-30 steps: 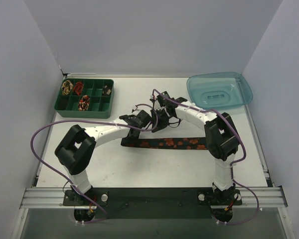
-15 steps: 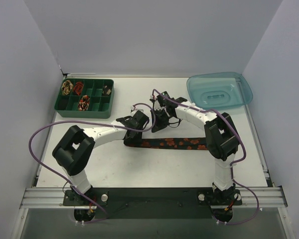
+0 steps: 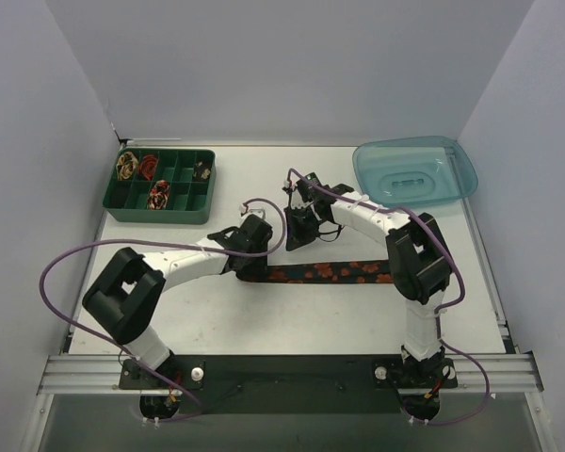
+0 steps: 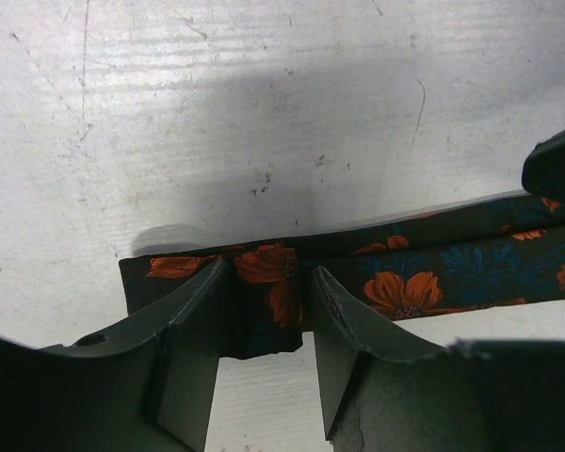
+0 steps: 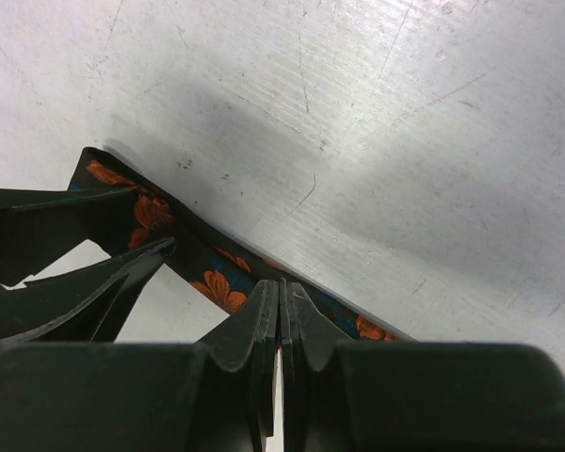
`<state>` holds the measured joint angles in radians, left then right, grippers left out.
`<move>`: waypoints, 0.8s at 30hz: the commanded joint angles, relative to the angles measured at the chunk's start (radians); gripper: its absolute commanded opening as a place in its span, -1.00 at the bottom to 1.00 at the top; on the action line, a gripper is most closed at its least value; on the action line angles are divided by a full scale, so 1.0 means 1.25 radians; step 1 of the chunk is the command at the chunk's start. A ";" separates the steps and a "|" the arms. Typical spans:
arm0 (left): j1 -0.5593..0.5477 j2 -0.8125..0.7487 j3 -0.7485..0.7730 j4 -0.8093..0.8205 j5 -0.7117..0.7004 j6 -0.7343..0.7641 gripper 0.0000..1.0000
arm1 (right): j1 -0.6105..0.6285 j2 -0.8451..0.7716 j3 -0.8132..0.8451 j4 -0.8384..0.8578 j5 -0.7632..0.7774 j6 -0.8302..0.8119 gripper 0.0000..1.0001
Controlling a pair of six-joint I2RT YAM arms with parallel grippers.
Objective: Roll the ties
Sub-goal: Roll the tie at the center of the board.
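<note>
The floral tie (image 3: 330,272) lay flat across the middle of the table (image 3: 264,320). Its long axis ran left to right in the overhead view, with its doubled-over end toward the left arm and the remainder trailing toward the right arm's base. The right gripper (image 5: 280,292) was closed on nothing, held just behind the tie and clear of the cloth, while the left gripper (image 4: 264,301) stood with jaws parted astride the folded end, clasping nothing, judged to be placed there to start the coil.
</note>
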<state>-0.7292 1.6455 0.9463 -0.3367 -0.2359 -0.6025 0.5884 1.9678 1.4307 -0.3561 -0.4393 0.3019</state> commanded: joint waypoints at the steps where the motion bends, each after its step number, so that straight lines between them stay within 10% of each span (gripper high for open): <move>1: 0.000 -0.075 -0.044 0.026 0.006 -0.041 0.01 | 0.003 -0.008 0.013 -0.019 -0.018 -0.007 -0.93; 14: 0.079 -0.276 -0.130 0.041 0.025 -0.043 0.12 | 0.119 -0.004 0.106 -0.021 -0.046 0.000 -0.93; 24: 0.291 -0.417 -0.305 0.139 0.268 -0.097 0.41 | 0.185 0.066 0.140 -0.021 -0.068 0.009 -0.92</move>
<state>-0.4561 1.1866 0.6292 -0.2722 -0.0799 -0.6800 0.8074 2.0090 1.5795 -0.3557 -0.5049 0.3065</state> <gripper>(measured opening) 0.682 0.038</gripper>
